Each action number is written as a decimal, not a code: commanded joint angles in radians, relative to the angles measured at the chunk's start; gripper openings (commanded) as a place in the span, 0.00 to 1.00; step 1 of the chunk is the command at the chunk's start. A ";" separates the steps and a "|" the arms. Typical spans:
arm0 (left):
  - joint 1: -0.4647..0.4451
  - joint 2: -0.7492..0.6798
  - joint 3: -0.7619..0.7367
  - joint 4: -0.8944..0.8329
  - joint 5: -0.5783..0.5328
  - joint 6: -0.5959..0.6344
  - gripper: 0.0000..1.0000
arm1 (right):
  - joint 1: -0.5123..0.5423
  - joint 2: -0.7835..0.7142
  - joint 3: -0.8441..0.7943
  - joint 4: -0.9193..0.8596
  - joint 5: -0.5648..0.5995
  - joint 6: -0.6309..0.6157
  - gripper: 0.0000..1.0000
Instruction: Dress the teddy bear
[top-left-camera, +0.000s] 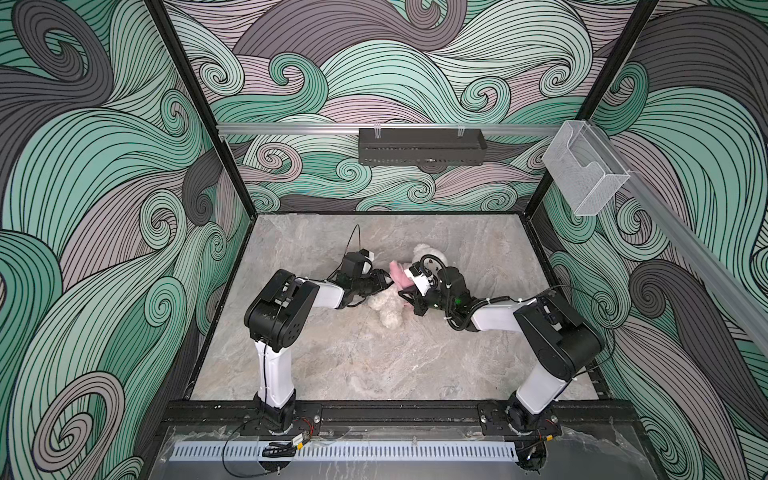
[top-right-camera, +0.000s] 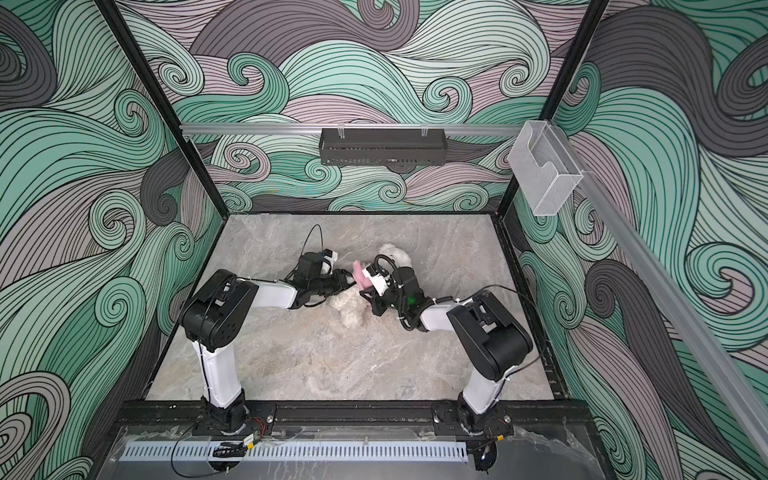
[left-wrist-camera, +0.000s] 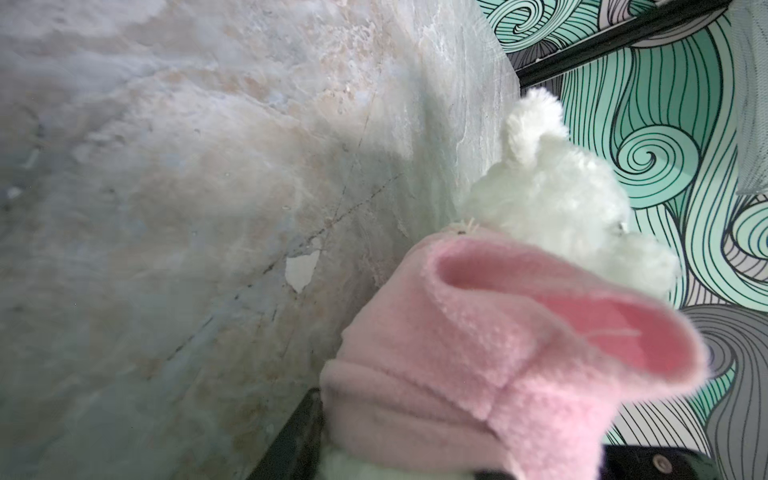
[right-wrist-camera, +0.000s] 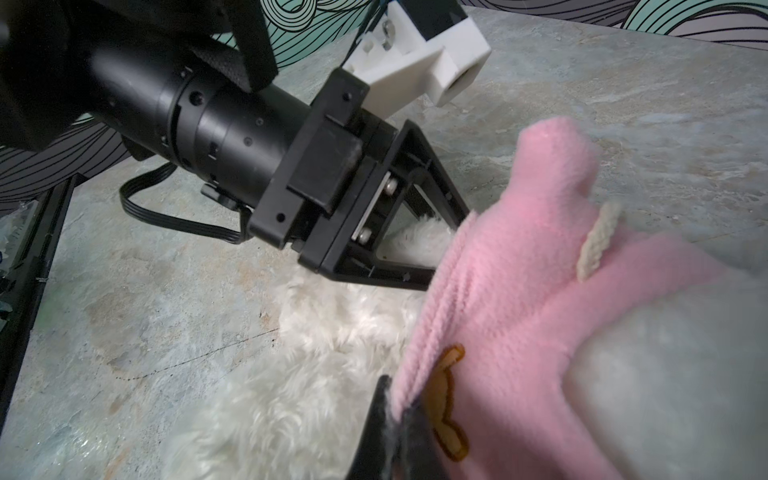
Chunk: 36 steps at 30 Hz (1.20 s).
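Starting at front edge of table (top-left-camera: 353, 353): bare stone up to teddy bear (top-left-camera: 384, 305), flat on table approx mid-depth, legs toward the front, head toward the back wall. Belly and legs all bare fur, shirt (top-left-camera: 397, 276) bunched high round the chest, so prob. mid-step: dragging it down over the body.

Just past the legs, right gripper (right-wrist-camera: 399, 415): clamped shut on shirt hem, right beside the orange print. Keep that pinch; pull toward the legs, low and slow, never upward, to avoid lifting teddy bear w/ it.

Opposite, left gripper (right-wrist-camera: 451, 251): tips buried behind the bunched pink edge, fur showing btwn the fingers. Cannot tell whether closed on cloth, on fur, or on nothing. Check for cloth only before pulling; re-seat if fur caught.

Pull both sides evenly to avoid twisting shirt round the chest.

Farther back, in left wrist view: one shirt opening gaping empty, no telling about an arm due there. Beyond it, head seemingly clear of the collar.
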 joint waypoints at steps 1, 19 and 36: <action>0.060 -0.015 -0.004 -0.022 -0.359 -0.103 0.45 | 0.049 -0.008 -0.078 -0.016 -0.122 0.030 0.00; -0.024 -0.091 -0.081 0.135 -0.165 0.125 0.88 | 0.033 0.008 0.127 -0.125 -0.070 0.302 0.00; -0.023 -0.045 -0.057 0.269 0.063 0.105 0.97 | -0.056 0.099 0.346 -0.154 -0.365 0.509 0.00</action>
